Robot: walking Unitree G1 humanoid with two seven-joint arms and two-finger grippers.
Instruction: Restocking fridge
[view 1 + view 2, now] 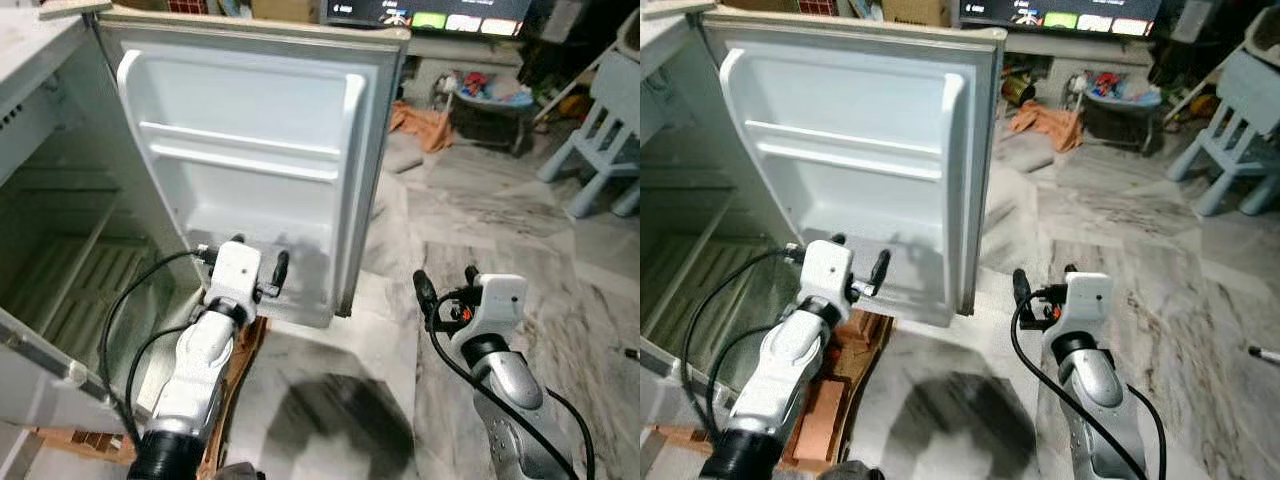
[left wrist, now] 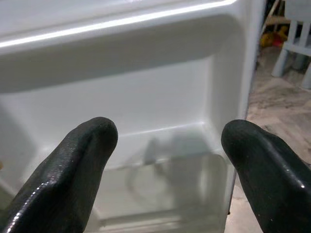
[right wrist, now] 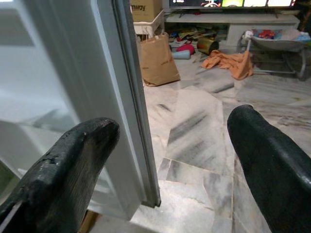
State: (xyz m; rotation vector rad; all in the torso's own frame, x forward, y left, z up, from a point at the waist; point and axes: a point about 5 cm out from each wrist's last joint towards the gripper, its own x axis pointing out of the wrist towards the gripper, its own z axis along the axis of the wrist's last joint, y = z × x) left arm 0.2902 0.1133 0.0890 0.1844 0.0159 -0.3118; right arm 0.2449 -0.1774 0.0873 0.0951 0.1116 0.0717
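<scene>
Fridge [image 1: 60, 230] stands open at the robot's left, door [image 1: 250, 160] swung wide toward the camera, inner shelves bare.

Left eye view: left gripper [image 1: 243, 262] sits just before the door's bottom shelf [image 1: 255, 285], fingers apart, holding nothing. Right gripper [image 1: 444, 285] hangs beyond the door's free edge over marble floor [image 1: 520, 250], fingers spread, holding nothing.

Right eye view: past the door, orange cloth [image 1: 1045, 122], blue stool [image 1: 1230, 140].

Left wrist view: 2 fingertips [image 2: 77, 160] frame the door's lower bin [image 2: 165, 170].

Right wrist view: fingers [image 3: 73, 165] straddle the door edge [image 3: 131, 97]; paper bag [image 3: 156, 60] beyond.
</scene>
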